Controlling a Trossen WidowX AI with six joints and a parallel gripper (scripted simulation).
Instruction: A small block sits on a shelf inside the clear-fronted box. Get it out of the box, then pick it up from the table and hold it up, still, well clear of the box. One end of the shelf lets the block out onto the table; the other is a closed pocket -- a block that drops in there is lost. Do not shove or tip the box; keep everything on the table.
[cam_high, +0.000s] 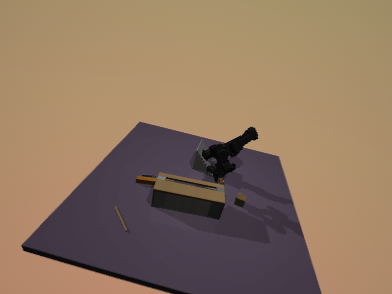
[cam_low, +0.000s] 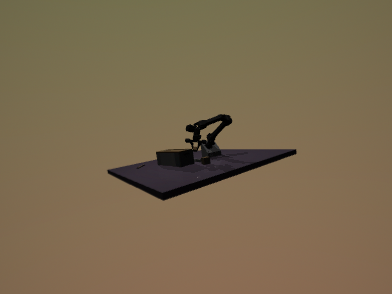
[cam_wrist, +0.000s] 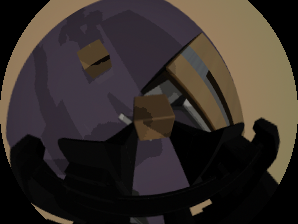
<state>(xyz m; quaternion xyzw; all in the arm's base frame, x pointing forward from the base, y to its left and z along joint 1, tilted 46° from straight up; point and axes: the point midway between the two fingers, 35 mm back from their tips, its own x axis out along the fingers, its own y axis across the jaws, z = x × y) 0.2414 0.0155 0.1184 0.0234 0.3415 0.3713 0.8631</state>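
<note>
My gripper (cam_high: 218, 178) (cam_wrist: 152, 123) is shut on a small brown block (cam_high: 221, 181) (cam_wrist: 153, 107), which shows between the fingertips in the wrist view. In the exterior view the gripper (cam_low: 195, 146) hangs above the table, near the height of the box top. The block is outside the box, close to the box's right end on the arm's side. The long tan box (cam_high: 189, 190) (cam_low: 175, 158) (cam_wrist: 187, 67) stands upright, with a slot along its top. Its inside is mostly hidden.
Another tan block (cam_high: 240, 200) (cam_low: 206, 160) (cam_wrist: 95, 57) rests on the table right of the box. An orange bar (cam_high: 145, 179) lies at the box's left end. A thin stick (cam_high: 121, 219) (cam_low: 141, 166) lies farther left. The arm's grey base plate (cam_high: 200, 157) stands behind the box.
</note>
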